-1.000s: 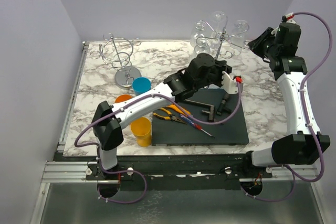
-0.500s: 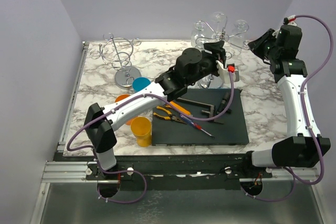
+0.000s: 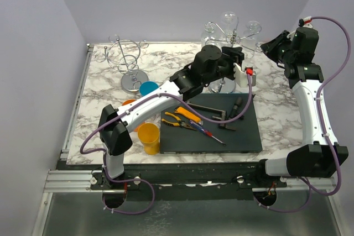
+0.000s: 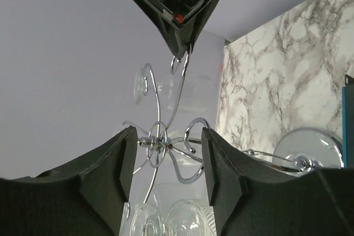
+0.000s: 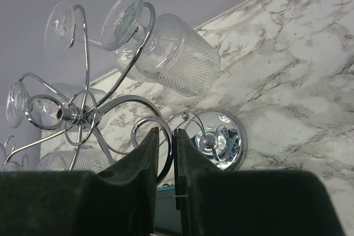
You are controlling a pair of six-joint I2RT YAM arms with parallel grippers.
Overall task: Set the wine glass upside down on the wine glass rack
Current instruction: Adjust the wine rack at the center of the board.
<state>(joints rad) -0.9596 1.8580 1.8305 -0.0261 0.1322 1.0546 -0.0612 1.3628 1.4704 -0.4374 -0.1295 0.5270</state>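
Observation:
The chrome wine glass rack [image 3: 231, 40] stands at the back right on its round base [image 3: 223, 85]. Several ribbed wine glasses [image 3: 230, 21] hang upside down from its arms. My left gripper [image 3: 235, 57] hovers just in front of the rack. In the left wrist view it [image 4: 167, 136] is open, framing the rack's hub [image 4: 156, 141], with nothing between its fingers and glass bowls [image 4: 185, 218] below. My right gripper [image 3: 269, 47] is at the rack's right side. In the right wrist view it [image 5: 165, 132] is pinched on a chrome curl [image 5: 145, 124], beneath a hanging glass [image 5: 176, 54].
A second, empty chrome rack [image 3: 125, 60] stands at the back left. A blue cup [image 3: 148, 89] and one orange and one yellow cup sit near the left arm. A dark mat [image 3: 243, 136] carries pliers [image 3: 182, 117], a screwdriver [image 3: 210, 134] and hex keys [image 3: 218, 113].
My left gripper has risen a little at the rack and its jaws have opened partway. The right arm has stayed at the rack.

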